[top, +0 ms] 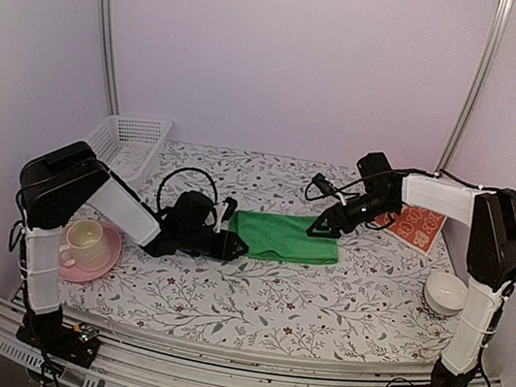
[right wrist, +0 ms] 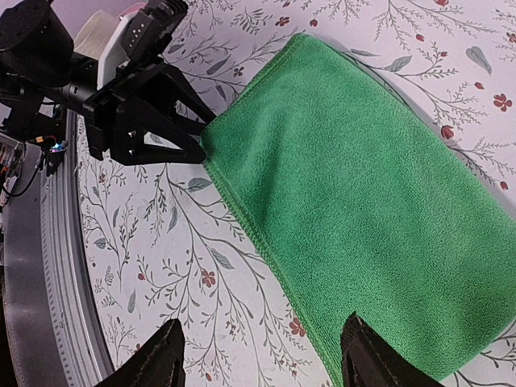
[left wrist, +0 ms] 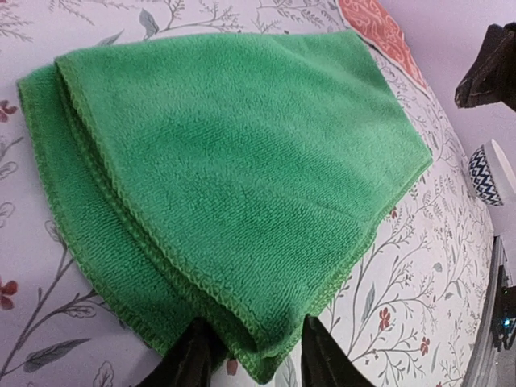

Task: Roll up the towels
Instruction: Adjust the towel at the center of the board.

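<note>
With left tool [left wrist: 250, 355] half-closed astride short near edge of green towel [left wrist: 242, 161] on worktop [left wrist: 419, 266], hold impossible to tell, runs lengthwise straight ahead toward wide-open right tool [right wrist: 262, 363] hovering over far end.

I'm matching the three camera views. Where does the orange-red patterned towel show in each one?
Top external: orange-red towel on the table's right side.
Left wrist: orange-red towel at the top edge, right of centre.
Right wrist: not in it.
Shared landmark: green towel, in all three.

Folded green towel [top: 285, 238] centre; orange-red towel [top: 418, 226] right
</note>
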Motion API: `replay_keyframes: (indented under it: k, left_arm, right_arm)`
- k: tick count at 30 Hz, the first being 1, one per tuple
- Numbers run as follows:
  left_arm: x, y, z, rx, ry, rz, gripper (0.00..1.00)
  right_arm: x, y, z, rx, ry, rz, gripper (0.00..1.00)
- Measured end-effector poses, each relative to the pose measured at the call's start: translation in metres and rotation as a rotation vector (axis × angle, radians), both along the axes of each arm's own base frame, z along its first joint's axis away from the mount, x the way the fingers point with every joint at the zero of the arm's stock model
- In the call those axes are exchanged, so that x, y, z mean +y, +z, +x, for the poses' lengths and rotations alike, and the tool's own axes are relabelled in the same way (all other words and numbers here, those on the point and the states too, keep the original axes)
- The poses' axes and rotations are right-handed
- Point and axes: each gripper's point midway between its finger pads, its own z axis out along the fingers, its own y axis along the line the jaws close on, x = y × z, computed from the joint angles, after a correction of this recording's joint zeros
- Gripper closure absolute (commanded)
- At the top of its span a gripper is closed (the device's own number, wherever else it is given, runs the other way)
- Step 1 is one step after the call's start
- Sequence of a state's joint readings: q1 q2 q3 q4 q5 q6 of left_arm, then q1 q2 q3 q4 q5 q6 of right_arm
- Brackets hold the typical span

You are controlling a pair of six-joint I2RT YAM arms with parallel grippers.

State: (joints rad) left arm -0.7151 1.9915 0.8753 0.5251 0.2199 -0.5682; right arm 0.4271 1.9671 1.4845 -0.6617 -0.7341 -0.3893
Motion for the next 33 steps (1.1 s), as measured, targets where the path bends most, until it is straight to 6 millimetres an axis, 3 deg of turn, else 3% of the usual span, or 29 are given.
replay_keyframes:
  k: [5, 10, 18, 26, 33]
  left_arm:
    - [0.001, 0.012, 0.001, -0.016, 0.006, -0.01, 0.65]
    - [0.001, 0.011, 0.0, -0.011, 0.006, -0.005, 0.73]
    - [0.001, 0.001, 0.002, 0.004, 0.008, 0.011, 0.97]
    - [0.002, 0.003, 0.004, -0.001, 0.018, 0.014, 0.96]
    - [0.001, 0.023, 0.008, -0.038, 0.024, -0.002, 0.96]
  right_arm:
    - [0.0, 0.0, 0.0, 0.0, 0.0, 0.0, 0.33]
    - [0.0, 0.0, 0.0, 0.0, 0.0, 0.0, 0.34]
    - [0.0, 0.0, 0.0, 0.0, 0.0, 0.0, 0.34]
    - [0.0, 0.0, 0.0, 0.0, 0.0, 0.0, 0.34]
    - [-0.001, -0.001, 0.001, -0.003, -0.003, -0.007, 0.34]
